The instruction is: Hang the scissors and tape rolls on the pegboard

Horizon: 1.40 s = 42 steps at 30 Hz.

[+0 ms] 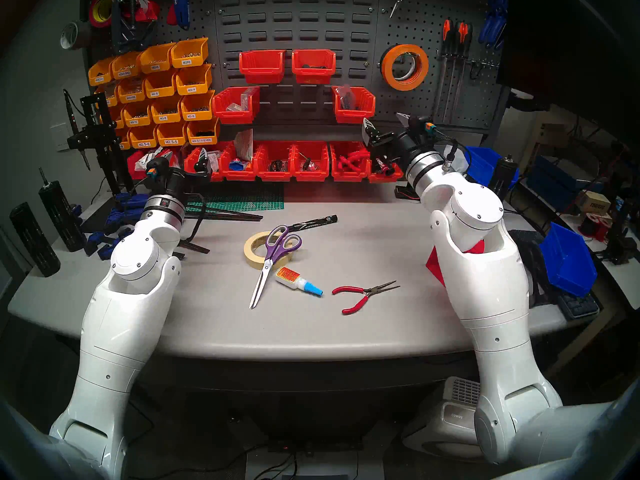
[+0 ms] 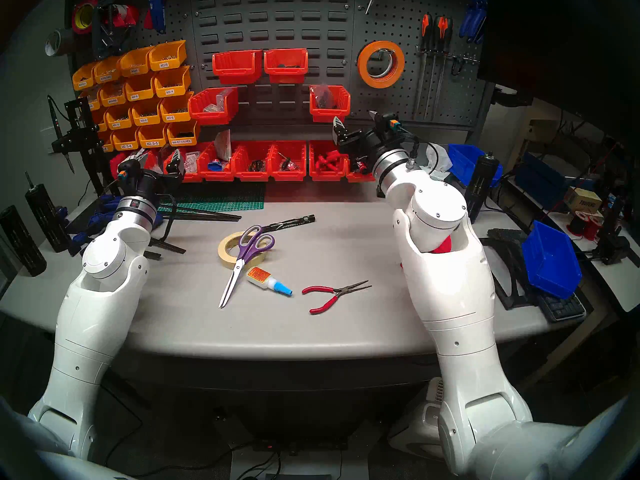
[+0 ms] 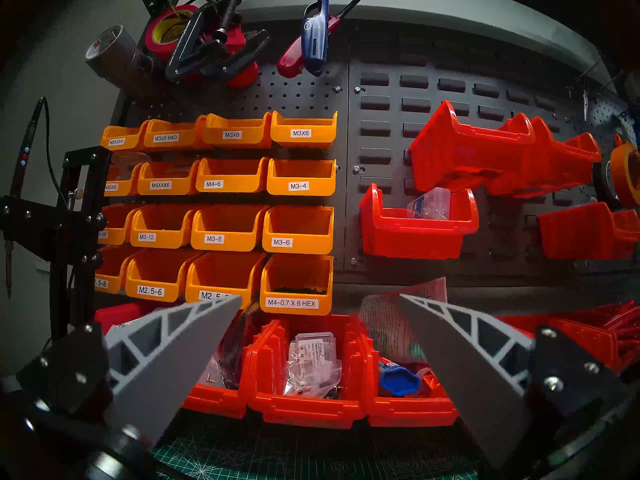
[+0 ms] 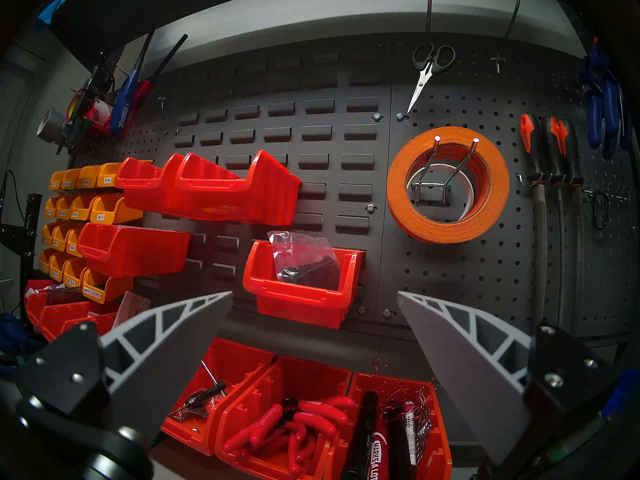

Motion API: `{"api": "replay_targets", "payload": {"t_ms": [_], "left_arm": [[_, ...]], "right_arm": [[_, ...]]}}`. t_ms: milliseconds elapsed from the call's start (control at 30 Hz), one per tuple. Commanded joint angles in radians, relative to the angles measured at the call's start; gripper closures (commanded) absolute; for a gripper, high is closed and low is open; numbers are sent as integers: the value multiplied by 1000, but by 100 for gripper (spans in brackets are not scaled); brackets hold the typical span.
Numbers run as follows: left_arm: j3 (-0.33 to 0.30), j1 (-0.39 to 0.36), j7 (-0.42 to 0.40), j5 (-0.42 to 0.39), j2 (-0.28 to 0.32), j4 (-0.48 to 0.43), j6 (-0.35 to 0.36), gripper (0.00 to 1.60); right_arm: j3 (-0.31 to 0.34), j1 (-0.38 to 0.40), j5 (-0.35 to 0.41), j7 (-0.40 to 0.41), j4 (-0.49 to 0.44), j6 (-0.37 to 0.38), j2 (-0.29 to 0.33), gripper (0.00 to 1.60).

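Observation:
The purple-handled scissors (image 1: pixel 273 257) (image 2: pixel 246 256) lie on the grey table with their handles resting on the cream tape roll (image 1: pixel 250 250) (image 2: pixel 224 250). An orange tape roll (image 1: pixel 386 67) (image 2: pixel 363 66) (image 4: pixel 446 230) hangs on a wire hook of the pegboard (image 1: pixel 408 101) (image 2: pixel 381 103) (image 4: pixel 450 275). A white-cored roll shows behind it. My left gripper (image 1: pixel 183 157) (image 2: pixel 156 156) (image 3: pixel 320 297) is open and empty, raised before the bottom bins at the left. My right gripper (image 1: pixel 384 119) (image 2: pixel 355 117) (image 4: pixel 315 292) is open and empty, below and left of the orange roll.
A glue bottle (image 1: pixel 298 282), red-handled pliers (image 1: pixel 360 294) and a black marker (image 1: pixel 315 223) lie near the scissors. Red bins (image 1: pixel 277 162) and yellow bins (image 1: pixel 162 88) line the back wall. Small scissors (image 4: pixel 426 70) and orange-and-black-handled files (image 1: pixel 457 36) hang on the pegboard. A blue bin (image 1: pixel 568 264) sits at the right.

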Motion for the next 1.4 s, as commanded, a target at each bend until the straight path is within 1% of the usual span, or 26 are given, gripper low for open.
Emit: {"api": "replay_targets", "payload": {"t_ms": [0, 67, 133, 833, 1200, 1367], "left_arm": [[-19, -15, 6, 1, 8, -36, -5, 0], [-20, -17, 6, 1, 9, -35, -4, 0], [-15, -21, 14, 18, 17, -34, 6, 0], [-10, -22, 27, 21, 21, -36, 11, 0], [-11, -22, 25, 22, 20, -36, 12, 0], [-11, -22, 24, 23, 19, -36, 12, 0]], "right_arm": [[7, 26, 1, 2, -33, -5, 2, 0], [7, 26, 1, 2, -33, -5, 2, 0], [7, 26, 1, 2, -33, -5, 2, 0], [8, 26, 0, 3, -33, -5, 2, 0], [8, 7, 37, 71, -61, 7, 24, 0], [5, -2, 62, 110, -80, 26, 35, 0]]}}
